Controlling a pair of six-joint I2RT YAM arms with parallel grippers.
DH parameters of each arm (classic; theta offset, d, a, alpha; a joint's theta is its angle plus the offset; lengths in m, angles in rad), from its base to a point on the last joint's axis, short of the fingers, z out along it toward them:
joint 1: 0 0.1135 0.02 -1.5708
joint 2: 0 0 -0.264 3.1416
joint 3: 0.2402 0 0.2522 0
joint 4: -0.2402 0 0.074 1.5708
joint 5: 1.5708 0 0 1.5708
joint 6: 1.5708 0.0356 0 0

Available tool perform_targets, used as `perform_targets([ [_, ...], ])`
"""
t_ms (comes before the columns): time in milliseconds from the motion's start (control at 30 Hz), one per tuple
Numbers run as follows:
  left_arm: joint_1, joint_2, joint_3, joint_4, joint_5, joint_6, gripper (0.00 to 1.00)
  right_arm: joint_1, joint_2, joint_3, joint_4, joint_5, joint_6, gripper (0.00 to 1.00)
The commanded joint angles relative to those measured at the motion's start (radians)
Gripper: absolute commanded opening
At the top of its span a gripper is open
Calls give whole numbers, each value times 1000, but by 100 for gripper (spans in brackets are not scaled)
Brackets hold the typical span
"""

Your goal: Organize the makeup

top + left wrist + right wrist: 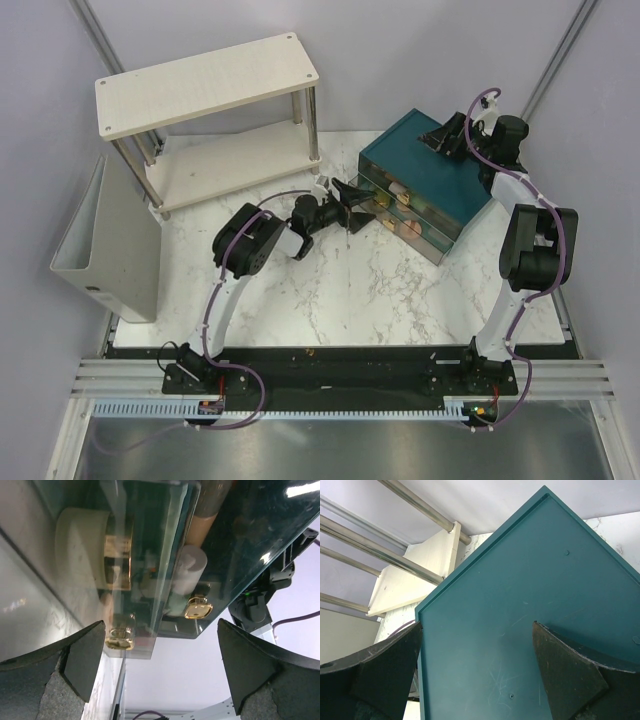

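From above, we see the marble desk [330,290] with a pale two-level shelf [205,85] at its far left and a grey bin [105,245] beside it. The teal box [430,170] sits at the far right, its drawers [405,210] facing the left arm. The makeup [410,228] shows as small peach pieces inside those drawers. The left tool [355,200] is just in front of the drawers, open and empty. The right tool [440,135] is over the back of the box top, also spread wide with nothing in it.

In the left wrist view, the left tool [161,625] has its dark fingers [82,660] well apart, framing the clear drawer fronts and two gold knobs [198,607]. Behind the clear plastic we make out a cream pot [82,545] with a gold band, a white cylinder [192,565] and part of a peach-brown tube [207,510].

In the right wrist view, the right tool [477,625] is open over the flat teal box [520,580] lid, a finger at each side. We cannot tell whether the fingers touch the lid. The shelf [410,580] and its metal posts lie beyond the box corner.
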Motion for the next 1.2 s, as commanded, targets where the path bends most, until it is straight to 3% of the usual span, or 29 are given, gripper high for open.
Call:
perform_targets([
  [0,-9,24,68,86,-44,-63,99,12,76,-26,-149,-14,4,98],
  [467,-41,104,298,-10,-71,-77,99,12,73,-30,-147,-20,2,98],
  [733,-32,60,185,70,-96,-65,99,12,70,-33,-147,-22,2,98],
  [900,-3,-72,54,64,-10,44,99,14,67,-36,-146,-18,2,98],
  [1033,17,-232,26,-145,103,193,99,12,41,-50,-144,-12,1,98],
  [1133,19,-379,130,-634,186,510,99,14,7,-62,-144,6,-4,98],
  [1167,14,-410,184,-970,158,717,99,14,-2,-61,-144,12,-4,98],
])
